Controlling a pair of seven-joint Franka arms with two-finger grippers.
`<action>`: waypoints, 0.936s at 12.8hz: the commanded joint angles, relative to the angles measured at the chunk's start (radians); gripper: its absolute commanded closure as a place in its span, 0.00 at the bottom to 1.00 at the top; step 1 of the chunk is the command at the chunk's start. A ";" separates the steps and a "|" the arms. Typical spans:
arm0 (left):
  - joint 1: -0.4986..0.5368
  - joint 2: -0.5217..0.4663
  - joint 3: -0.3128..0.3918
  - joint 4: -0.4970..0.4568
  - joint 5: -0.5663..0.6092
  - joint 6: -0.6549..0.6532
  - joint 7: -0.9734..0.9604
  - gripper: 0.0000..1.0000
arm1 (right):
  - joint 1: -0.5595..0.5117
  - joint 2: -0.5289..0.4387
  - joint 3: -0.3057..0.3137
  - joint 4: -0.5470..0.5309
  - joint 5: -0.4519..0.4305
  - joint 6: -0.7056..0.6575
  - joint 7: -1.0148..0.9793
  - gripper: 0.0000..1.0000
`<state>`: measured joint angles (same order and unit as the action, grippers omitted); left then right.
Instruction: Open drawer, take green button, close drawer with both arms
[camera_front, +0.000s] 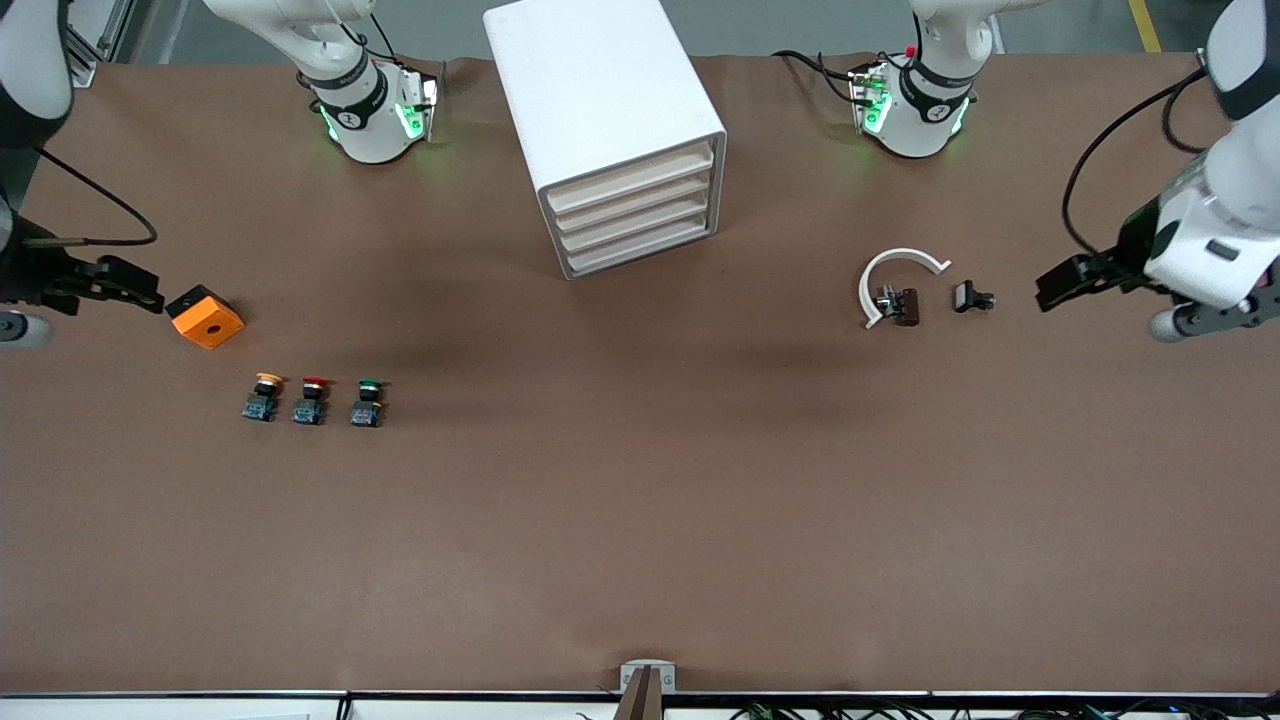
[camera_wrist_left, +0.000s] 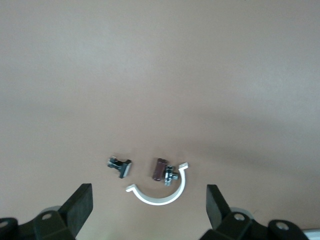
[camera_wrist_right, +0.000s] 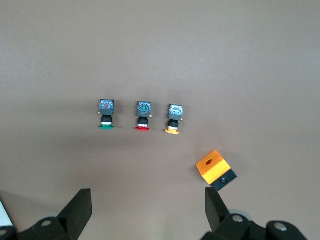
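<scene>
The white cabinet (camera_front: 608, 120) stands mid-table near the robots' bases, with all four cream drawers (camera_front: 636, 215) shut. The green-capped button (camera_front: 367, 402) stands on the table toward the right arm's end, nearer to the front camera than the cabinet. It is the one in a row of three closest to the table's middle, and it also shows in the right wrist view (camera_wrist_right: 106, 116). My right gripper (camera_front: 145, 290) is open and empty over the table beside an orange box; its jaws (camera_wrist_right: 147, 212) stand wide apart. My left gripper (camera_front: 1052, 288) is open and empty at the left arm's end (camera_wrist_left: 148, 212).
A red-capped button (camera_front: 311, 400) and a yellow-capped button (camera_front: 262, 397) stand beside the green one. An orange box (camera_front: 205, 316) lies by the right gripper. A white half-ring clamp (camera_front: 893, 275), a brown part (camera_front: 903, 306) and a black clip (camera_front: 972, 297) lie near the left gripper.
</scene>
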<state>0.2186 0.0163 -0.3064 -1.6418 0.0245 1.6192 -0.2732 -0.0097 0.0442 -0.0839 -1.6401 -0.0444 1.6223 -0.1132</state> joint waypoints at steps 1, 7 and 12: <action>0.009 -0.074 0.019 -0.016 0.003 -0.032 0.101 0.00 | -0.010 -0.015 0.012 0.066 0.014 -0.064 -0.014 0.00; -0.232 -0.157 0.251 -0.016 0.005 -0.159 0.192 0.00 | -0.009 -0.012 0.016 0.143 0.012 -0.111 -0.008 0.00; -0.239 -0.161 0.224 -0.023 0.005 -0.173 0.192 0.00 | -0.001 -0.010 0.024 0.167 0.012 -0.111 -0.003 0.00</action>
<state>-0.0166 -0.1299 -0.0818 -1.6519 0.0243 1.4523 -0.0995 -0.0069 0.0315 -0.0657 -1.4917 -0.0443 1.5276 -0.1137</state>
